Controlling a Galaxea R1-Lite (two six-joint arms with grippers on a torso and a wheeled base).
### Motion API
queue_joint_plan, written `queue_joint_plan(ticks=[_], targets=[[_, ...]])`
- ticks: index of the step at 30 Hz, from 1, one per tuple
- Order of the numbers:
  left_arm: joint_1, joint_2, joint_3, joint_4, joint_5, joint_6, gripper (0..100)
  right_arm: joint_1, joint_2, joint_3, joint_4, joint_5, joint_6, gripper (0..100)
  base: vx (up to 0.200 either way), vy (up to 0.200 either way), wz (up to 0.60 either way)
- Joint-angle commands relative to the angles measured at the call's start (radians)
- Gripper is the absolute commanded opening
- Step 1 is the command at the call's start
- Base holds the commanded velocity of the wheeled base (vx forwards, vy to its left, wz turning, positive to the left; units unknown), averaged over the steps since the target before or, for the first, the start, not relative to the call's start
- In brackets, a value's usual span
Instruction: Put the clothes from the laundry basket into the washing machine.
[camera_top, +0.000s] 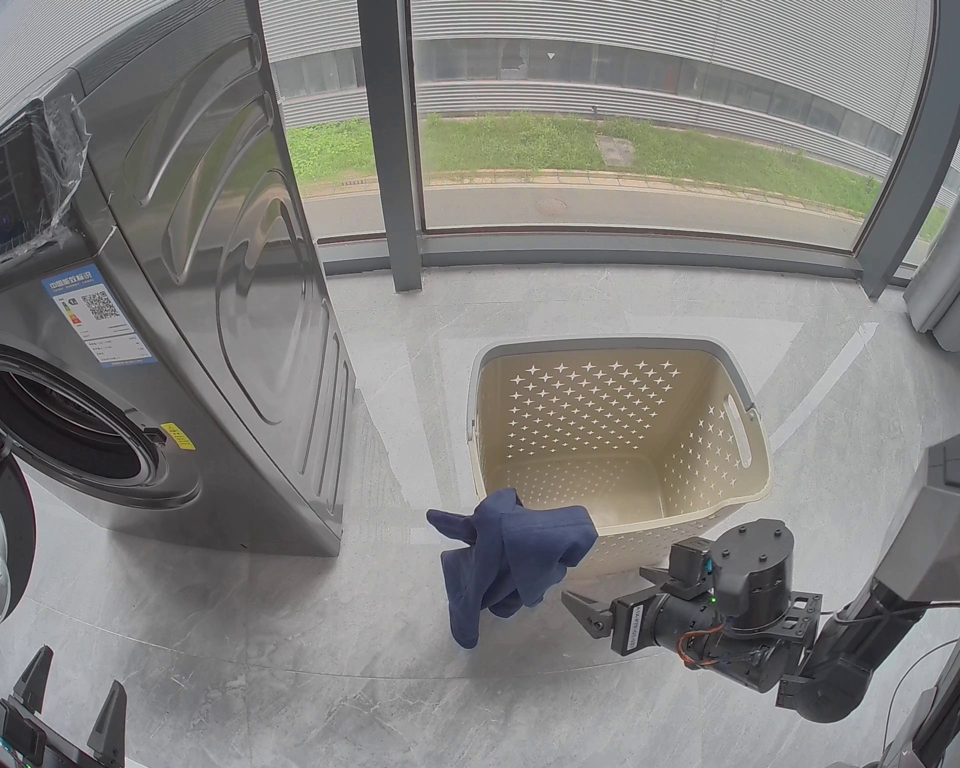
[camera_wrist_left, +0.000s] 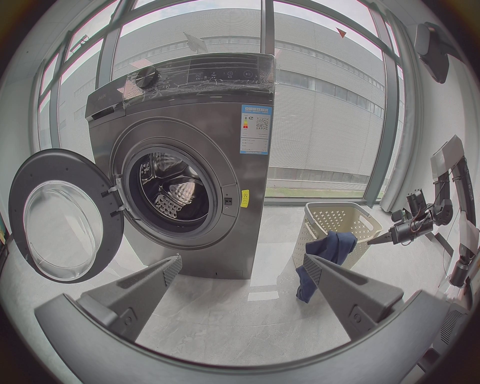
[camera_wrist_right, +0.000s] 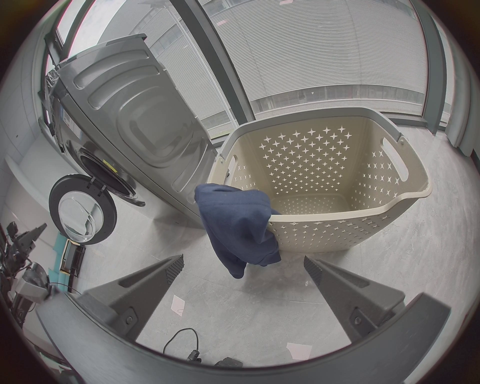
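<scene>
The blue cloth (camera_top: 510, 560) hangs over the near rim of the basket (camera_top: 620, 346), at the corner toward the washer (camera_top: 200, 300), with most of it drooping outside toward the floor. The right gripper (camera_wrist_right: 242, 259) is just beside it, fingers apart (nothing held). The left gripper (camera_wrist_left: 241, 257), also spread, faces the washer's open door (camera_wrist_left: 60, 215).

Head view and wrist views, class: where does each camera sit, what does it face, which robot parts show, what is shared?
Head view: head-mounted, looking down at the laundry basket; left gripper, right gripper show.
Left wrist view: left wrist, facing the washing machine; own open fingers.
Right wrist view: right wrist, facing the basket; own open fingers.
Shared: blue garment over the basket's rim.
</scene>
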Motion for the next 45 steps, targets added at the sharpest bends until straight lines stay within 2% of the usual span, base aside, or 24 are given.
queue_joint_plan(ticks=[1, 6, 11, 21, 33, 45], targets=[[0.000, -0.016, 0.016, 0.000, 0.000, 0.001, 100, 0.006, 0.070, -0.016, -0.011, -0.002, 0.000, 100, 0.000, 0.000, 0.00], [0.000, -0.016, 0.016, 0.000, 0.000, 0.001, 100, 0.006, 0.117, -0.062, -0.030, -0.005, -0.004, 100, 0.000, 0.000, 0.00], [0.000, -0.016, 0.016, 0.001, -0.001, 0.001, 100, 0.003, 0.180, -0.126, -0.068, -0.035, -0.015, 100, 0.000, 0.000, 0.00], [0.000, -0.016, 0.016, 0.000, 0.000, 0.001, 100, 0.000, 0.274, -0.226, -0.071, -0.035, -0.049, 100, 0.000, 0.000, 0.00], [0.000, -0.016, 0.016, 0.000, 0.000, 0.001, 100, -0.011, 0.361, -0.355, -0.071, -0.032, -0.064, 100, 0.000, 0.000, 0.00], [0.000, -0.016, 0.016, 0.001, 0.000, -0.001, 100, -0.028, 0.415, -0.422, -0.071, -0.028, -0.080, 100, 0.000, 0.000, 0.00]])
